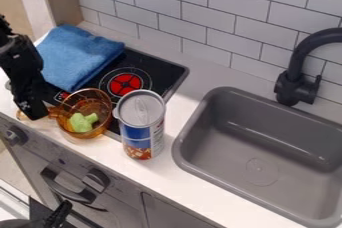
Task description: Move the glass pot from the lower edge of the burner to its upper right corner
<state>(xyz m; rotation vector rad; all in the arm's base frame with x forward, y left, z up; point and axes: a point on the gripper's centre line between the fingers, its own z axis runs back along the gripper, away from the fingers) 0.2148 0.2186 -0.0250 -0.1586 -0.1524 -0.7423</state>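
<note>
While the black pincer (32,115) hangs at the handle (52,112) of the glass pot (101,103), the red burner (125,84) lies beyond the pot, up and to the pincer's right.
Whether the pincer is apart or clamped on the handle, I cannot tell; its tip overlaps the handle in the view, and the amber pot sits just beside it on the right, at the front edge of the black stove (175,72), with a light green piece (81,122) inside. Farther right of the pincer, past the pot, a tall can (141,134) stands upright; just beyond it are the grey sink (230,93) and black faucet (294,84). Above the pincer, a blue cloth (77,54) lies partly over the stove.
</note>
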